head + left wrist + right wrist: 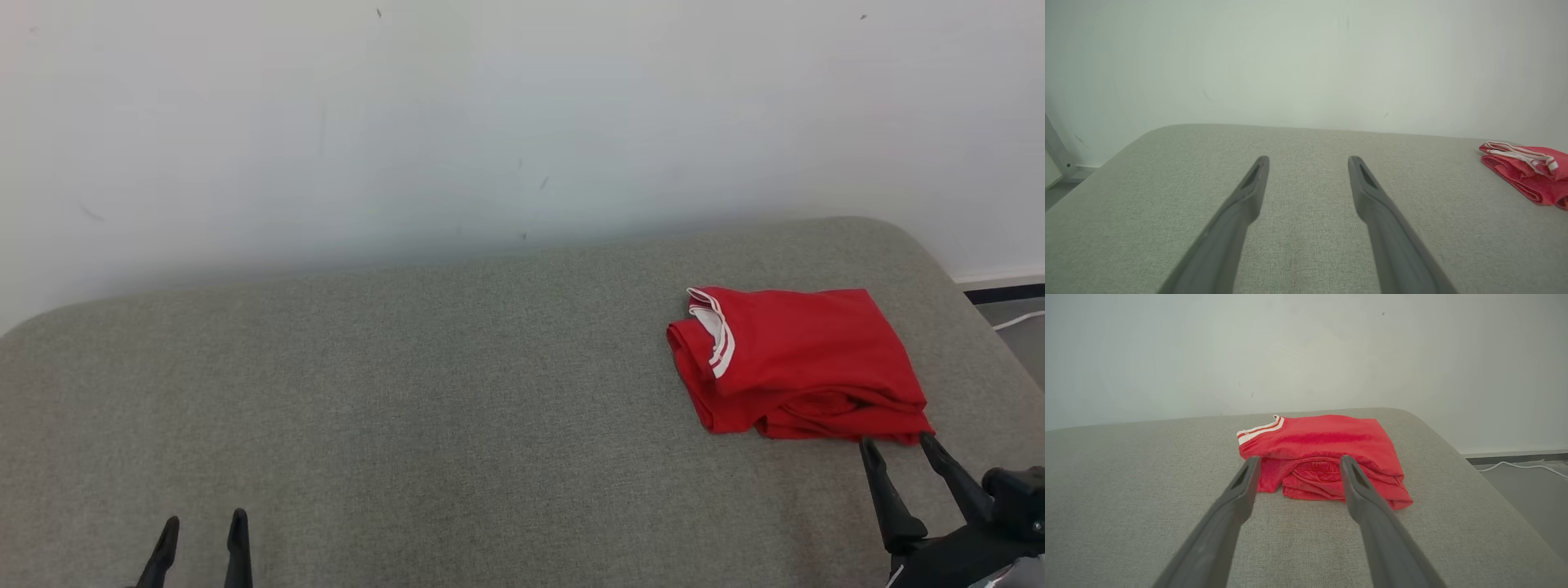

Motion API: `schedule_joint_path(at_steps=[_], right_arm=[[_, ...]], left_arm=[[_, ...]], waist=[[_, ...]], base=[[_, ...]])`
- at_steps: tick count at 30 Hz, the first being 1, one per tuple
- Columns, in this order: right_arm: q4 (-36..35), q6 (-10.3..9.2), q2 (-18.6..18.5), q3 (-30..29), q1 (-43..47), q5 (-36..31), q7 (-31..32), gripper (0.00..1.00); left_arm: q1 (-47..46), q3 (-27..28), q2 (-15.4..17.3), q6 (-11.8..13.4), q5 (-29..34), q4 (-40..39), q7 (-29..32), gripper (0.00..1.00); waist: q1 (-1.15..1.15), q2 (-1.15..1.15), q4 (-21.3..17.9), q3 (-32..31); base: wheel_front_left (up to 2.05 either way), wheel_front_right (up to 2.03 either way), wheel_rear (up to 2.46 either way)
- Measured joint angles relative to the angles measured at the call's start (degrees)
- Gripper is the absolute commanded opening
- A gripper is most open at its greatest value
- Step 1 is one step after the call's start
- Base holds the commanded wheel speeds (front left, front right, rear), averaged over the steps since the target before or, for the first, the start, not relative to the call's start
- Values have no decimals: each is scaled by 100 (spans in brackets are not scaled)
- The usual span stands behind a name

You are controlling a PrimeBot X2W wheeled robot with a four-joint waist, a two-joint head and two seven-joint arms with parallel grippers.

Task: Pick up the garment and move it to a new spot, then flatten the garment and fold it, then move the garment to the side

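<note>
Dark-fingered right gripper [896, 441], lower right of the head frame: jaws spread wide, nothing held; body cut off by the frame corner. Tips sit at the near edge of the garment [808, 359]; they do not touch it.

Left gripper [205, 517], lower left: fingertips alone visible, jaws wide, empty, over bare fabric, well apart from the garment.

Garment: red, white-striped trim, folded in a compact stack at the right of the head frame; lower layers bunched, its type unclear.

Table top: grey woven, rounded far corners, near edge out of frame.

Wall [490, 122]: pale, faint marks.

Cable [1016, 320]: white, on the floor at the right edge, mostly cut off.
</note>
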Motion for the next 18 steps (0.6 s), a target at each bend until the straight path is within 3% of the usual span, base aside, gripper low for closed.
schedule_joint_path(at_steps=[18], right_arm=[[-175, 0, 428, -644, 210, -896, 46, 100]], left_arm=[[1, 164, 2, 0, 331, -121, 436, 100]], waist=[[0, 0, 94, 51]], base=[[0, 0, 0]])
